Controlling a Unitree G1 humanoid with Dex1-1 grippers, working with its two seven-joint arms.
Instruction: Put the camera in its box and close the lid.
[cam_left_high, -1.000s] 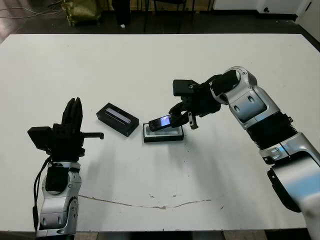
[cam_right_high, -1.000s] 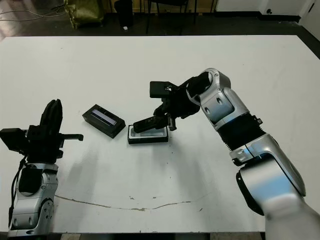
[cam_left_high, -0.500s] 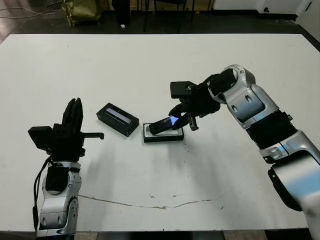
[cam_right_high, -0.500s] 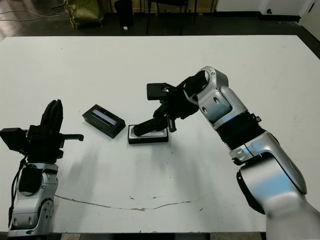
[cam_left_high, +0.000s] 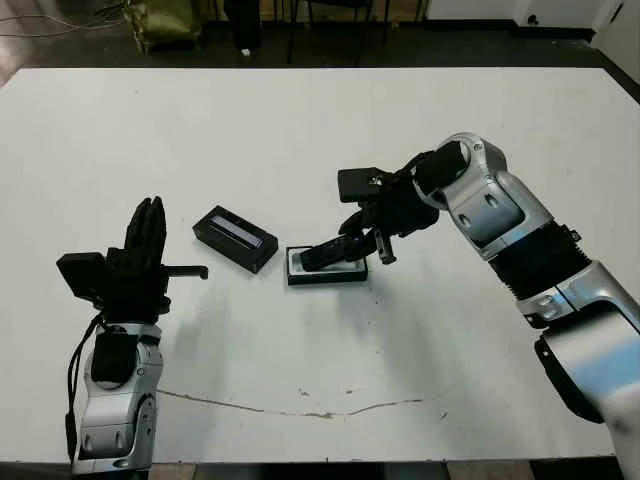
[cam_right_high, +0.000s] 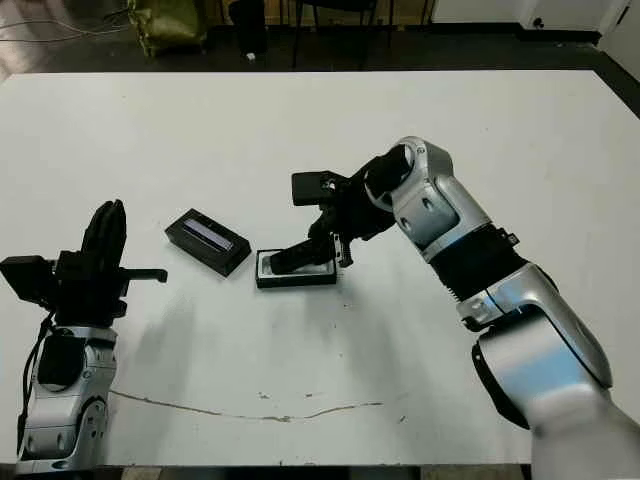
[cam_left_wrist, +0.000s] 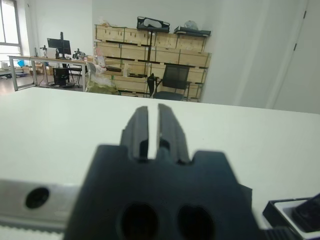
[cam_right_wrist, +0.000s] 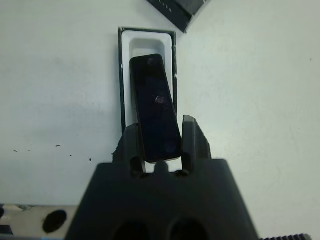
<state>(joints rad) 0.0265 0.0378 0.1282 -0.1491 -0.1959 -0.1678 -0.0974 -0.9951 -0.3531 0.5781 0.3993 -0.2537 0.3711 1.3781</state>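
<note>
Left gripper (cam_left_high: 146, 222) hovers near the desk's left edge, fingers nearly together, gripping nothing. The lid (cam_left_high: 235, 238) sits mid-desk; no writing readable on it. Right gripper (cam_right_wrist: 159, 131) pinches the camera (cam_right_wrist: 155, 105), tilted over the box (cam_right_wrist: 147, 75), partly hiding its lining.

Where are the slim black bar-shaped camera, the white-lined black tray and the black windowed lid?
slim black bar-shaped camera (cam_right_wrist: 154, 102): right wrist view, middle of its face.
white-lined black tray (cam_left_high: 296, 264): left eye view, lining.
black windowed lid (cam_left_high: 236, 231): left eye view, window.
</note>
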